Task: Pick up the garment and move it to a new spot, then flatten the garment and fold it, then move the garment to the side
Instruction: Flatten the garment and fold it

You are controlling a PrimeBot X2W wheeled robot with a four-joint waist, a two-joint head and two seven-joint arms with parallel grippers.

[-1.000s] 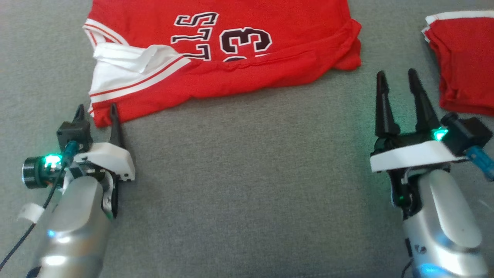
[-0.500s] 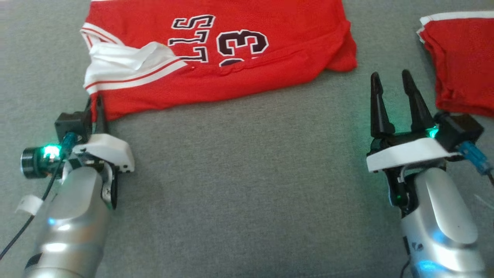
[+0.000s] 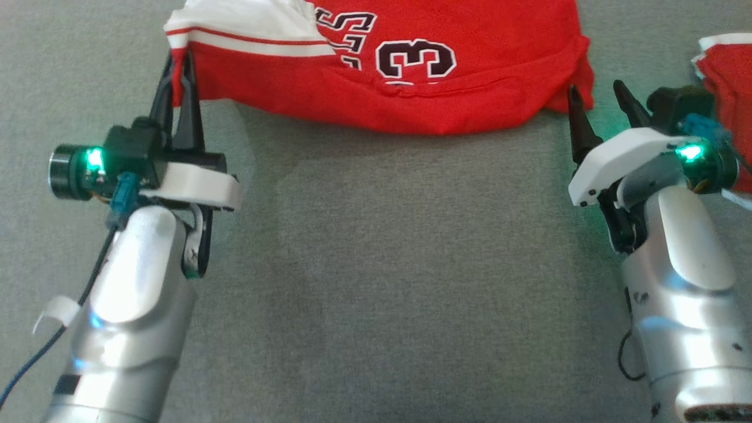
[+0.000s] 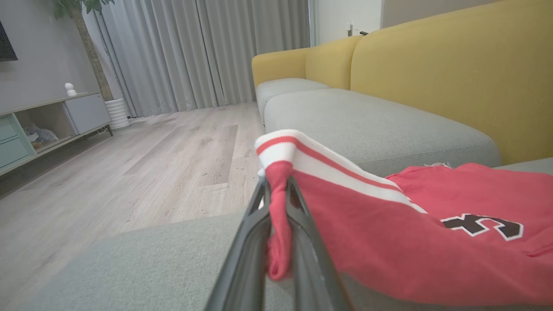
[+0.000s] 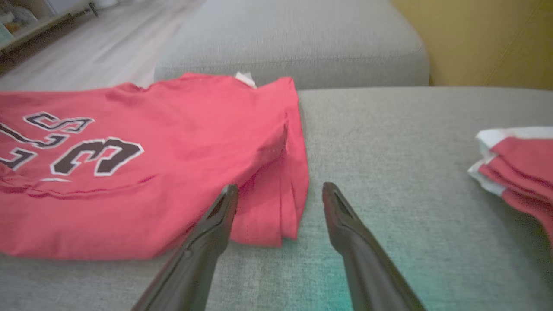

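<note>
my left gripper (image 3: 179, 61) is pinching the left corner of the red jersey (image 3: 423, 94), pressed together on the fabric just below the white striped trim (image 3: 252, 38), holding that corner up while the rest lies on the grey sofa cushion (image 3: 376, 264). my right gripper (image 3: 594, 88) is spread wide, one tip over the jersey's right corner and the other over bare cushion, gripping nothing. another folded red garment (image 3: 728, 76) lies apart on the right.

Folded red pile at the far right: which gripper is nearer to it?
Right. The right gripper sits open just beside the pile; the left gripper is far across the jersey, shut on its striped corner.
</note>
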